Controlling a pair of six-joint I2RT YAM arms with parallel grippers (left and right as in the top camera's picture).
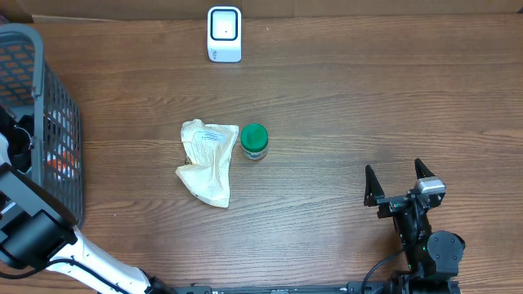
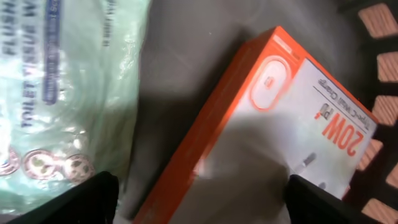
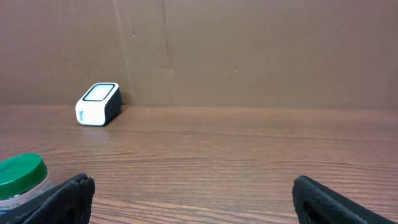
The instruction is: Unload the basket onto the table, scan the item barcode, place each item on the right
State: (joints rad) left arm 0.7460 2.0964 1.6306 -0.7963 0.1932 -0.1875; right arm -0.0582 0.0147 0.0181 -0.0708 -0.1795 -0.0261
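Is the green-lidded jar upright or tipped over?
Upright. The jar shows its round green lid from above; the right wrist view has the lid on top.

A mock shop checkout, set up on a robot test bench, is suggested. A small white barcode scanner (image 1: 224, 34) is stood on a wood-grain table (image 1: 343, 90), far ahead of the right gripper (image 1: 394, 175) and to its left, against a plain cardboard backdrop (image 3: 249, 50). Retail goods are laid out nearer to that gripper, ahead and to its left: a green-lidded jar (image 1: 254, 141) and a crumpled pouch (image 1: 208, 159). A grey mesh basket (image 1: 37, 57) is placed at the table's left edge. Directly beneath the left gripper (image 2: 199, 196), a boxed orange charger (image 2: 236, 155) and a pack of toilet tissue (image 2: 62, 93) are seen inside it.
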